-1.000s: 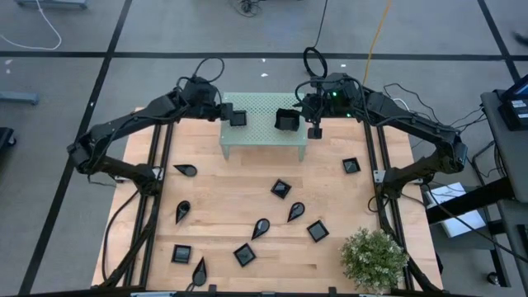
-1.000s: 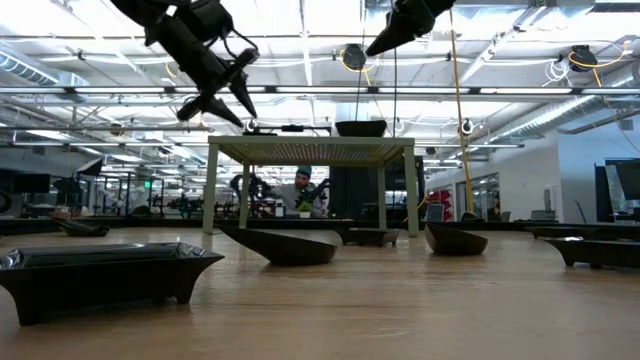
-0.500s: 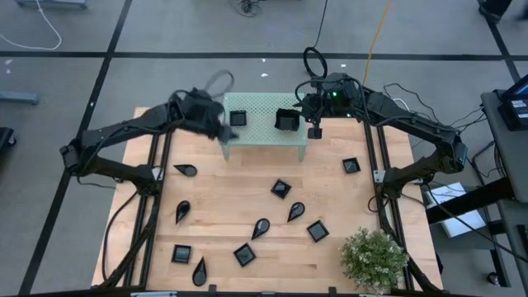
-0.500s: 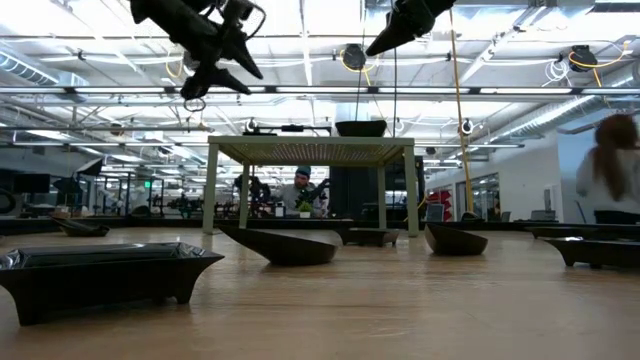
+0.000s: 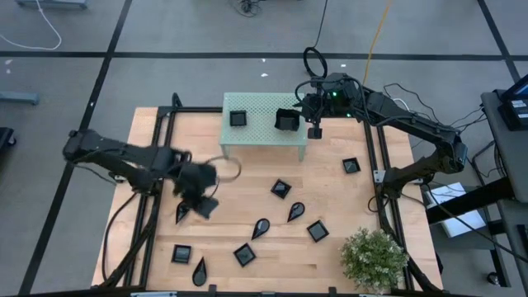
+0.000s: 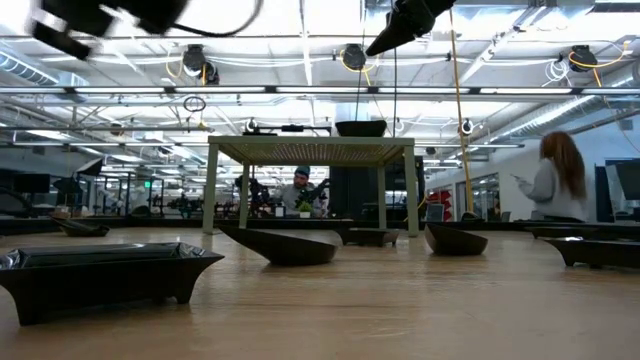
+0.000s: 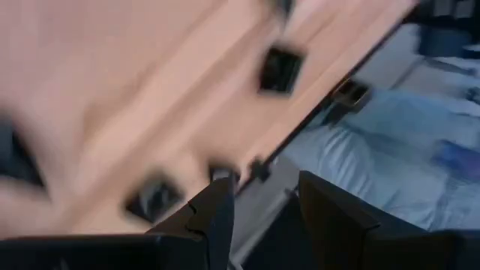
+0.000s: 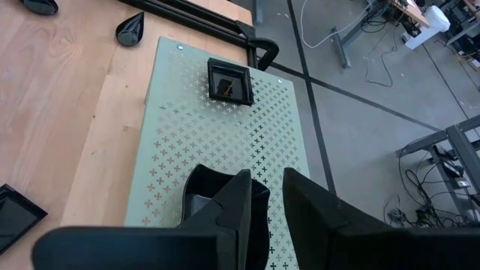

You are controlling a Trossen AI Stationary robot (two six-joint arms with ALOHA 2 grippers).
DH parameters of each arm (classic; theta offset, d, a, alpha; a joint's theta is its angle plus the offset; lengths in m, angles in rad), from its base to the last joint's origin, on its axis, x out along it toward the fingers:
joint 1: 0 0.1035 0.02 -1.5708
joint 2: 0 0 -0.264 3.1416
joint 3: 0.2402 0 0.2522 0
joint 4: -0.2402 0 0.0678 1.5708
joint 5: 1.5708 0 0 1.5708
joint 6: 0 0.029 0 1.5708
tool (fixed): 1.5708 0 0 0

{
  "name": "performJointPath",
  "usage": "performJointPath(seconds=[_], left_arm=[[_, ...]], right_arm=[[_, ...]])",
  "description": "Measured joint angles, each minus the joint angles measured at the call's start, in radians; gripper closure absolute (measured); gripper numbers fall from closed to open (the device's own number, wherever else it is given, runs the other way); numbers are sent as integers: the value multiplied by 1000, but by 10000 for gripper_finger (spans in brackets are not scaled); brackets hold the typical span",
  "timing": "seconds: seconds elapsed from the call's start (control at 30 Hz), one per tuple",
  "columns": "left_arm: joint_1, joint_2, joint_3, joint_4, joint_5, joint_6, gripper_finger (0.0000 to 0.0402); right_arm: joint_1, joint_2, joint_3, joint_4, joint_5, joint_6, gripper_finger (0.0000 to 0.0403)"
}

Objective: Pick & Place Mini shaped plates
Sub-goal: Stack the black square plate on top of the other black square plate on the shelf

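Plates lie scattered over the wooden desk (image 5: 330, 256), all small, glossy and black. Two sit on the pale green perforated stand (image 5: 262, 136) at the far edge: a square plate (image 5: 238, 119) toward its left end and a second plate (image 5: 286, 121) toward its right end. The rest rest on the desk: a leaf plate (image 5: 186, 170) at the left, a square (image 5: 351, 166) at the right, a square (image 5: 280, 189) near the middle, two leaf plates (image 5: 295, 211) (image 5: 261, 227) nearer, and squares (image 5: 318, 231) (image 5: 244, 255) (image 5: 181, 253) and one more leaf plate (image 5: 199, 271) along the near side.

The left pincer (image 5: 200, 205) is well above the desk's left half, blurred, just beside another leaf plate (image 5: 181, 212). Its wrist view shows the fingers (image 7: 214, 217) slightly apart with nothing between them.

The right pincer (image 5: 314, 130) hangs over the right end of the stand, beside the second plate. Its wrist view shows the fingers (image 8: 240, 199) a little apart, holding nothing, with that plate below them.

A potted plant (image 5: 375, 260) stands at the desk's near right corner. In the low view a person (image 6: 555, 180) stands in the room behind.
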Motion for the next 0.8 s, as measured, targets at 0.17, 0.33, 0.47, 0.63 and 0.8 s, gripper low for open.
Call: performJointPath(seconds=[0.17, 0.33, 0.47, 0.63, 0.8], left_arm=[[-219, 1, 0, -65, -101, -318, 250], [-399, 28, 0, -111, -202, -586, 250], [-508, 82, 0, -110, -197, -727, 250], [-595, 169, 0, -106, -152, -805, 250], [-625, 258, 0, -117, -139, -797, 250]], right_arm=[[0, 0, 0, 0, 0, -1, 337], [0, 0, 0, 0, 0, -1, 337], [0, 0, 0, 0, 0, -1, 337], [0, 0, 0, 0, 0, -1, 337], [0, 0, 0, 1, -3, 0, 337]])
